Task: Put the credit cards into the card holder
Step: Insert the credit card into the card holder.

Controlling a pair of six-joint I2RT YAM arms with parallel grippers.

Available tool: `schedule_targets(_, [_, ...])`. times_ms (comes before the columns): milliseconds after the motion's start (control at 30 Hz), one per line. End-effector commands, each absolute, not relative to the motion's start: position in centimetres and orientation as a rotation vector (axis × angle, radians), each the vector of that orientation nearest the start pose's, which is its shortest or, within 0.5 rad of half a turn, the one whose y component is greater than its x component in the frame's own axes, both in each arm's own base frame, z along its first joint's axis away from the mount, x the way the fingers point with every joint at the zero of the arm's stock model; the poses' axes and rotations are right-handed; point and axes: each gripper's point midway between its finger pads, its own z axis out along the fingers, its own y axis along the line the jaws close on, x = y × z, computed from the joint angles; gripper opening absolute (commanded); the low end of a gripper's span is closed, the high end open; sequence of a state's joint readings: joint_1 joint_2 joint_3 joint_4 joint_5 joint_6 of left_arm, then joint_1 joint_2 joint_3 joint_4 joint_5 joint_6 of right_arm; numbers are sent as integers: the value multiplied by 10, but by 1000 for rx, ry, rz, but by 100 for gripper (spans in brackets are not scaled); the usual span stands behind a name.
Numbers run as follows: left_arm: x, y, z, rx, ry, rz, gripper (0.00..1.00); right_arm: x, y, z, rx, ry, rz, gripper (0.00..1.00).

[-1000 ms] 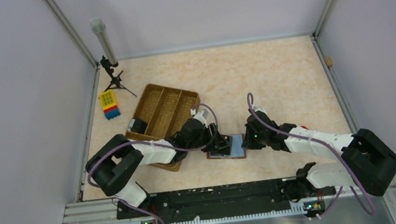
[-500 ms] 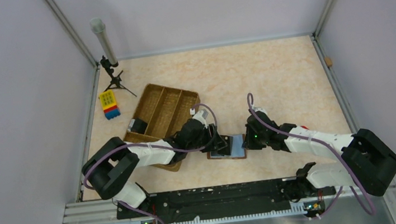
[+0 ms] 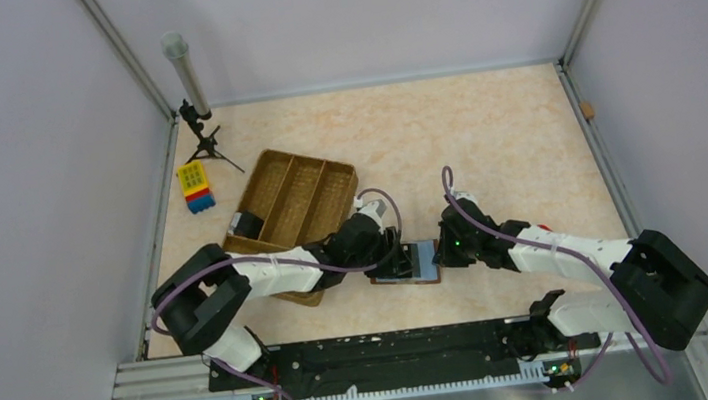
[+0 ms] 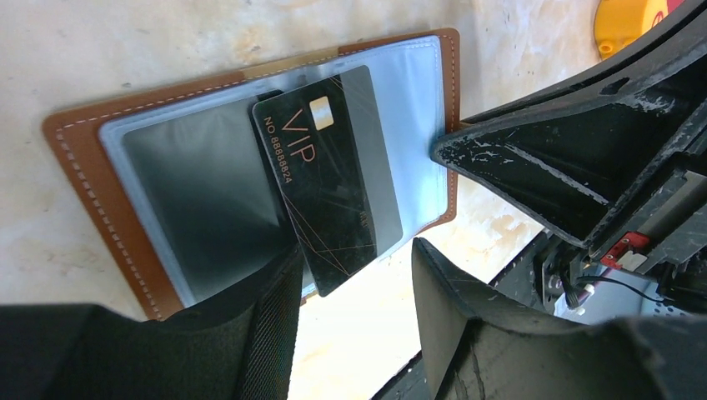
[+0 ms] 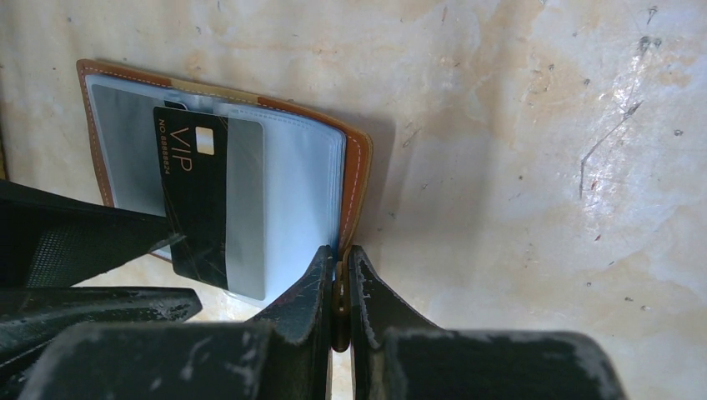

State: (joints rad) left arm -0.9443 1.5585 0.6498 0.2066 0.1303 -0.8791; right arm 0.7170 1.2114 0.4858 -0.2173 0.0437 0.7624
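One small change over the last second: the left claw (image 4: pixel 354 250) has crept further over the small brown leather-look card holder with clear plastic pages (image 4: pixel 75 175), so from overhead less of the pale page shows. The holder itself hasn't budged. It lies open on the marbled beige table (image 5: pixel 542 167), towards the front, just right of the big woven compartment tray (image 3: pixel 293 182).

Best guess is that the glossy black "VIP" credit card (image 4: pixel 325 179) is getting nudged into a sleeve. So the insertion is underway, not finished.

The left claw's fingers are spread wide with the card's near end sitting in the gap. Nothing looks pinched, though one finger seems to touch the card's edge in the right wrist view. The right claw (image 5: pixel 339 254) is squeezed tight on the holder's brown cover edge, pinning it flat and open.

The card lies face up on the page. Its long axis runs from the left claw towards the holder's far edge, slightly skewed against the stitching. The long side facing the right claw leads, with the gold chip end pointing away from the left claw, and the other end overhangs the holder's near edge.
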Motion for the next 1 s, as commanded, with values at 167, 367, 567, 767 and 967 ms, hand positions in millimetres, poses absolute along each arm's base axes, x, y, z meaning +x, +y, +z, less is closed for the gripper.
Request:
schedule_targets(167, [180,-357,35,247,2561,-937,53,187,189,18,62,2623,494,0])
schedule_targets(367, [186,-372,37,297,2563,-948,53,187,190,21,75,2606,519,0])
schedule_targets(567, [187,-384,37,340,2567,-949,53,189,195,26,87,2574,574,0])
schedule_targets(767, [187,-395,43,388,2538,-981,56,190,196,34,113,2529,616,0])
schedule_targets(967, [185,-410,61,476,2458,-1059,60,193,196,52,136,2471,654,0])
